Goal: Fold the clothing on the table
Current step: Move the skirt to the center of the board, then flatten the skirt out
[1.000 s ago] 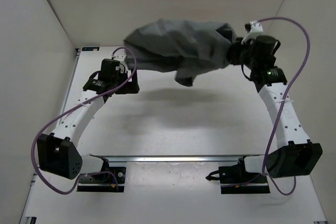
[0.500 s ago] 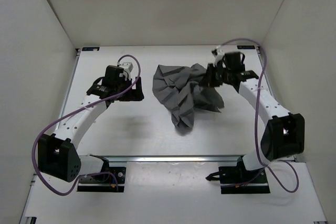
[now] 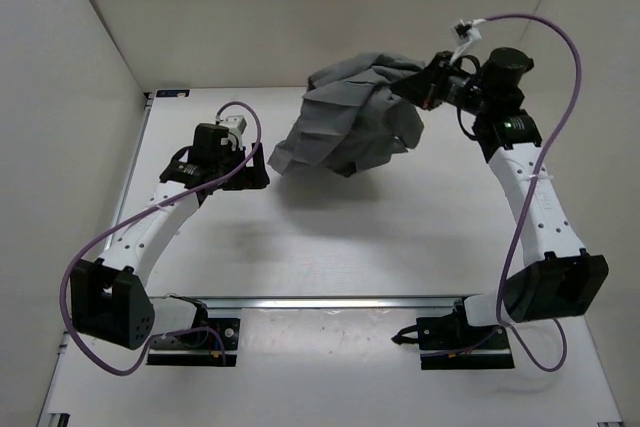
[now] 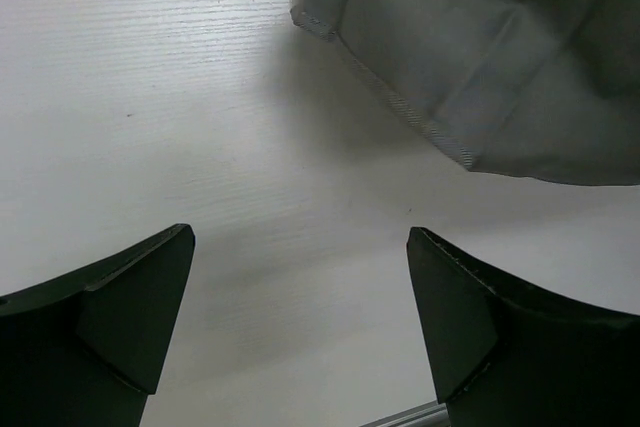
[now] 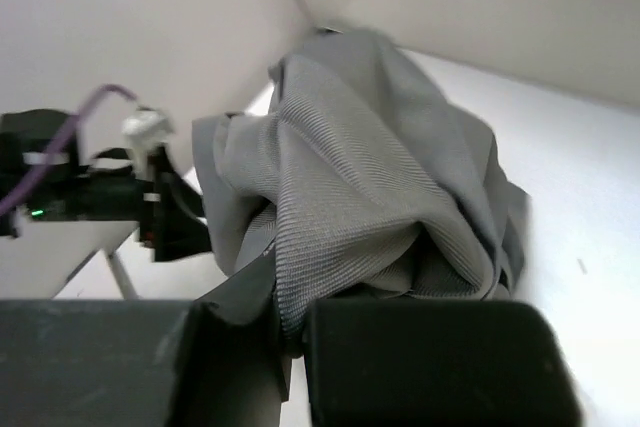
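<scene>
The grey clothing [image 3: 350, 122] hangs bunched in the air above the far part of the white table [image 3: 330, 247], its shadow on the surface below. My right gripper [image 3: 425, 87] is shut on one edge of it. In the right wrist view the clothing [image 5: 360, 187] is pinched between the black fingers [image 5: 420, 357] and drapes away from them. My left gripper [image 3: 258, 169] hovers low over the table at the left, open and holding nothing. In the left wrist view a hemmed corner of the clothing [image 4: 480, 57] hangs ahead of the open gripper [image 4: 300, 287], apart from it.
White walls [image 3: 300, 7] close in the back and both sides. An aluminium rail [image 3: 340, 300] runs across the near edge by the arm bases. Purple cables [image 3: 100, 237] loop beside each arm.
The right gripper swung the clothing down onto the table half a second ago and has lifted it back up into the air. The left arm has stayed almost still.
</scene>
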Robot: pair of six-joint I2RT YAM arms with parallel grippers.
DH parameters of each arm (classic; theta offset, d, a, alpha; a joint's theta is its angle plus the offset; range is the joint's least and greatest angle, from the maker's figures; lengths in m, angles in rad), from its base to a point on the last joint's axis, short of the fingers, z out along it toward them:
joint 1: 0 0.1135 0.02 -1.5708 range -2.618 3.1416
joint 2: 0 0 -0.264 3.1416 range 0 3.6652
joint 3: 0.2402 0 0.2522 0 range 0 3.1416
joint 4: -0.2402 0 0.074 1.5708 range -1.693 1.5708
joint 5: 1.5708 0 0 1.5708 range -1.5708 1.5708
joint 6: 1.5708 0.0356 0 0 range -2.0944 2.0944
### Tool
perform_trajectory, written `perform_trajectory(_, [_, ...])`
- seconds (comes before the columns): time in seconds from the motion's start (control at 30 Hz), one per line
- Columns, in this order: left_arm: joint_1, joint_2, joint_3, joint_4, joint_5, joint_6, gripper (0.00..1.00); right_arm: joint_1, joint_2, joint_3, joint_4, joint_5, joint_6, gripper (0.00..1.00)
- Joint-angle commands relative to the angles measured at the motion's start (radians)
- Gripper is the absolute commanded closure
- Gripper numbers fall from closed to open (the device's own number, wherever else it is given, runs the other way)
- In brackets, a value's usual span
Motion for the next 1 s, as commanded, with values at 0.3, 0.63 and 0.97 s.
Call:
perform_trajectory(0.3, [-0.049, 0.094, 0.059, 0.057, 0.077, 0.006, 0.01, -0.102, 0.101, -0.393, -0.358, 0.329, -0.027, 1.00])
perform_trajectory(0.63, [-0.153, 0.167, 0.065, 0.099, 0.200, -0.008, 0.01, -0.015, 0.108, -0.358, -0.251, 0.296, -0.047, 1.00])
perform_trajectory(0.97, [-0.075, 0.094, 0.079, 0.100, 0.024, -0.075, 0.01, 0.203, 0.311, 0.474, -0.240, -0.143, -0.003, 1.00])
